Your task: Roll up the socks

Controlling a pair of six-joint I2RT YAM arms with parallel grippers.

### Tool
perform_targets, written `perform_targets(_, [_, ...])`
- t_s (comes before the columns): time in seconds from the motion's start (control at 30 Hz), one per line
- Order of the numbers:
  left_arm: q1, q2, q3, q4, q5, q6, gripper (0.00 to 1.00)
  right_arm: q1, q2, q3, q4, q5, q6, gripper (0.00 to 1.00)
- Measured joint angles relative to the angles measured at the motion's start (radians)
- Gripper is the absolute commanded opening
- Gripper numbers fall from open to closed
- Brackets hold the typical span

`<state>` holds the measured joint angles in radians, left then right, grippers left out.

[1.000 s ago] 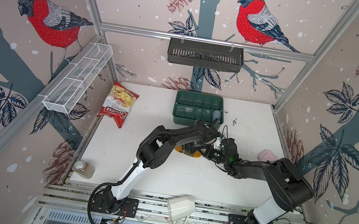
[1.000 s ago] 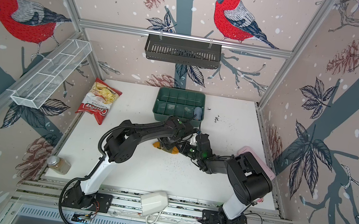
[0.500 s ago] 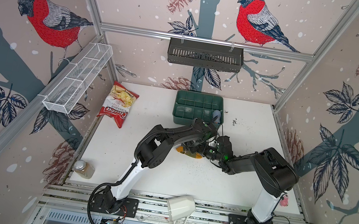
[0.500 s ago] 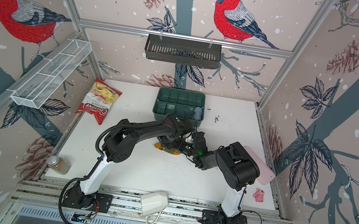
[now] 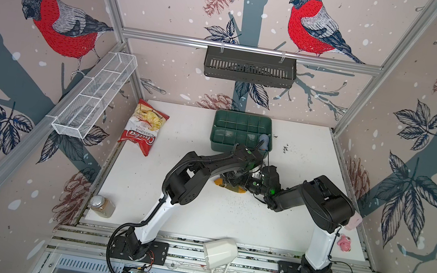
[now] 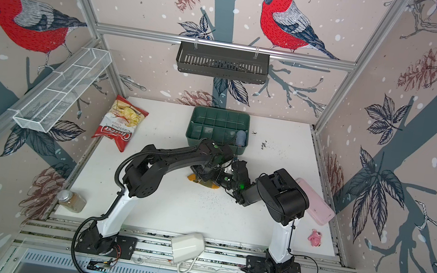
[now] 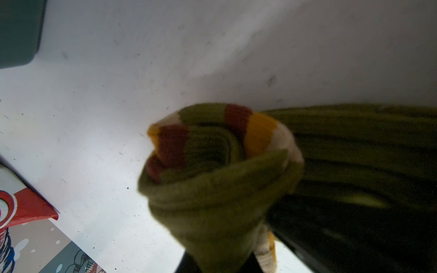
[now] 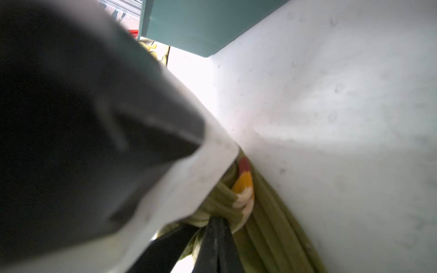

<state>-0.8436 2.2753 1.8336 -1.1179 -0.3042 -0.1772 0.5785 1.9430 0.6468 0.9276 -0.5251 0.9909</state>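
Observation:
The socks point(image 5: 228, 186) lie mid-table, olive with an orange tip showing under both arms in both top views. In the left wrist view the socks point(image 7: 208, 151) are wound into a roll whose striped cuff layers spiral at the end. The left gripper point(image 7: 220, 264) is shut on the olive outer layer. The right gripper point(image 8: 216, 224) is shut, with its tips pushed into the cuff fold of the socks point(image 8: 267, 224). No fabric shows between its fingers. The left gripper point(image 5: 236, 176) and the right gripper point(image 5: 253, 183) meet over the roll.
A green divided tray point(image 5: 242, 130) stands just behind, with a small blue-grey sock roll point(image 5: 264, 140) in it. A chips bag point(image 5: 143, 127) lies back left and a spice jar point(image 5: 102, 206) front left. On the right are a pink case point(image 6: 314, 201) and a pink toy point(image 5: 343, 243).
The right arm's elbow has swung in toward the middle, uncovering the pink toy. Its jaws have closed a little more. The left arm holds still on the roll.

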Motion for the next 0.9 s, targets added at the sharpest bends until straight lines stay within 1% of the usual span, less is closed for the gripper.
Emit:
perform_targets(0.1, [0.002, -0.006, -0.009, 0.009, 0.006, 0.001, 0.11, -0.002, 0.014, 0.01, -0.019, 0.009, -0.003, 0.05])
perform_targets(0.23, [0.003, -0.019, -0.03, 0.029, 0.01, 0.002, 0.24, -0.002, 0.024, 0.021, -0.035, 0.008, -0.019, 0.04])
perform_targets(0.27, [0.005, -0.024, -0.038, 0.036, 0.013, 0.002, 0.28, -0.003, 0.026, 0.023, -0.036, 0.008, -0.023, 0.04])
perform_targets(0.3, [0.006, -0.031, -0.045, 0.042, 0.018, 0.007, 0.3, -0.004, 0.028, 0.026, -0.042, 0.013, -0.025, 0.04])
perform_targets(0.37, [0.007, -0.051, -0.066, 0.063, 0.075, 0.032, 0.34, -0.009, 0.035, 0.031, -0.062, 0.037, -0.014, 0.04])
perform_targets(0.43, [0.007, -0.069, -0.084, 0.092, 0.142, 0.049, 0.35, -0.012, 0.037, 0.034, -0.064, 0.052, -0.019, 0.04])
perform_targets(0.67, [0.049, -0.132, -0.159, 0.173, 0.333, 0.084, 0.34, -0.016, 0.04, 0.04, -0.067, 0.06, -0.018, 0.04])
perform_targets(0.77, [0.063, -0.146, -0.174, 0.193, 0.382, 0.088, 0.31, -0.016, 0.04, 0.039, -0.066, 0.063, -0.018, 0.06])
perform_targets(0.9, [0.075, -0.145, -0.174, 0.198, 0.401, 0.087, 0.24, -0.021, 0.012, 0.015, -0.076, 0.074, -0.019, 0.11])
